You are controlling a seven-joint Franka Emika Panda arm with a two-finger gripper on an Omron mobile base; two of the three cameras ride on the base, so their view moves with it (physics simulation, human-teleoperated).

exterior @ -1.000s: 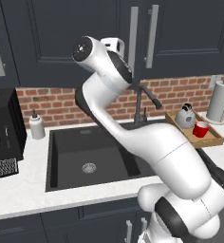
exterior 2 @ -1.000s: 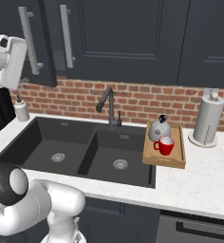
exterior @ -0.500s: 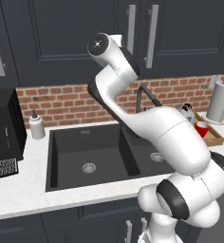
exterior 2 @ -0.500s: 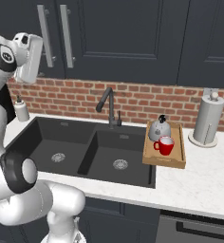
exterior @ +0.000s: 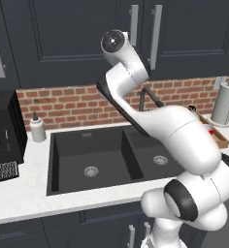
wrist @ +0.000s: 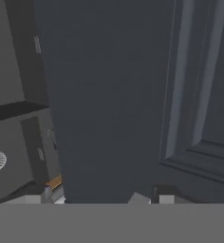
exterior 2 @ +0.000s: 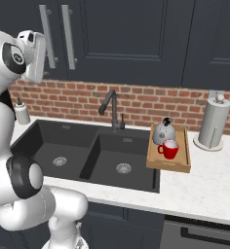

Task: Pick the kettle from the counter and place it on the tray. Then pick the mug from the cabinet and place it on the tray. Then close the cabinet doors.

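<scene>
white counter: kettle and mug sit on tray. my hand has swung up against cabinet doors, doors look shut; gripper width unclear.

White arm reaches up to upper centre of left base view; hand upper left in right view.

The silver kettle and the red mug stand upright side by side on the wooden tray, which lies on the white counter. The dark cabinet doors look shut
</scene>
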